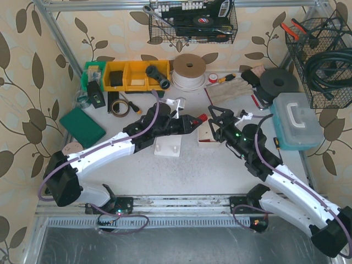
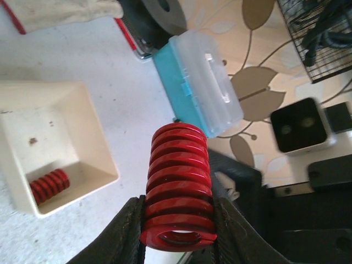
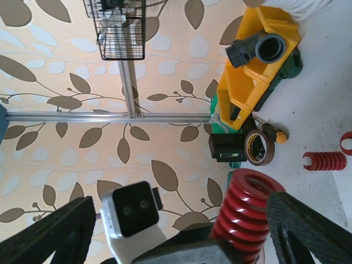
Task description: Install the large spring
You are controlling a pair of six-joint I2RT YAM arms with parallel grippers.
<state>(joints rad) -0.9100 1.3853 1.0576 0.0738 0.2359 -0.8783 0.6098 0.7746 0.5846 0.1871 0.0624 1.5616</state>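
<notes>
Left of centre, near: white block (image 1: 168, 146), probably the mount. Mid-table, raised: left gripper (image 2: 177, 220) clamped on one end of large spring (image 2: 179, 170), free end kept exposed for seating. Right gripper (image 3: 181, 228) spread wide astride that end, gripping nothing.

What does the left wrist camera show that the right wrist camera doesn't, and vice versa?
Left wrist only: the cream tray holding a small red spring, and the teal case. Right wrist only: the yellow bins, grey pipe fitting, tape roll and a red spring standing on a white peg. Both: the large red spring, clamped in the left gripper and sitting inside the open right gripper.
</notes>
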